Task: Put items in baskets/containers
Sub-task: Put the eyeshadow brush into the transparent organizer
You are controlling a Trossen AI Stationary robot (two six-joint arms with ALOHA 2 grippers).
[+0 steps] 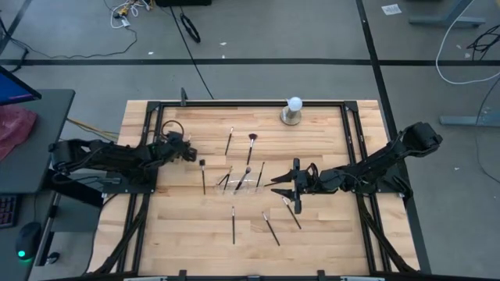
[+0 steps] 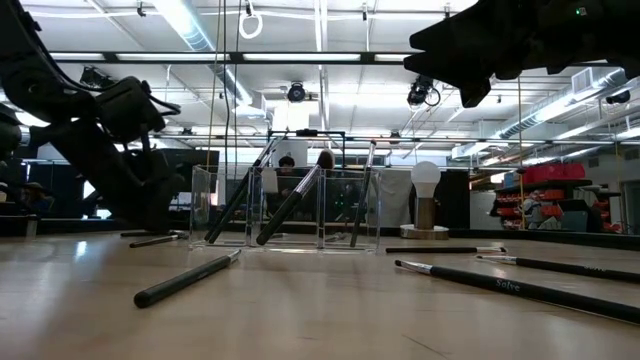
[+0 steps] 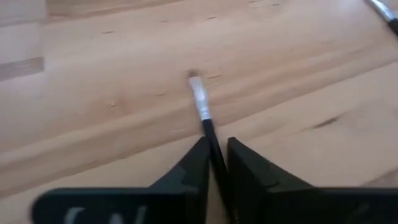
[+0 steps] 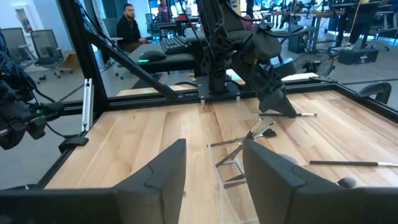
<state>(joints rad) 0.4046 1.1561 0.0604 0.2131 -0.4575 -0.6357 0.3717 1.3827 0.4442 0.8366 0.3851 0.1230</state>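
My left gripper (image 1: 190,154) is low over the table's left part, shut on a thin dark makeup brush (image 3: 202,106) with a silver ferrule. The brush's head points away from the fingers. A clear tray (image 1: 242,187) stands mid-table, with several brushes leaning in it (image 2: 285,205). My right gripper (image 1: 293,187) hovers open just right of the tray, with nothing between its fingers (image 4: 214,168). Loose brushes lie flat on the wood: one just right of my left gripper (image 1: 203,178), others farther back (image 1: 229,142) (image 1: 251,148) and nearer the front (image 1: 233,222) (image 1: 272,228). My left gripper pinches the brush's dark handle (image 3: 210,130) between its two fingers, just behind the ferrule. The fingers slant down toward the wood, and the brush runs straight ahead out of them. Whether the head (image 3: 194,78) rests on the table or hangs just above it, I cannot tell.
A white ball on a round metal base (image 1: 293,109) stands at the far edge. A black frame (image 1: 234,102) runs along the table's back and sides. Bare wood lies at the near left. A person sits beyond the table (image 4: 127,25).
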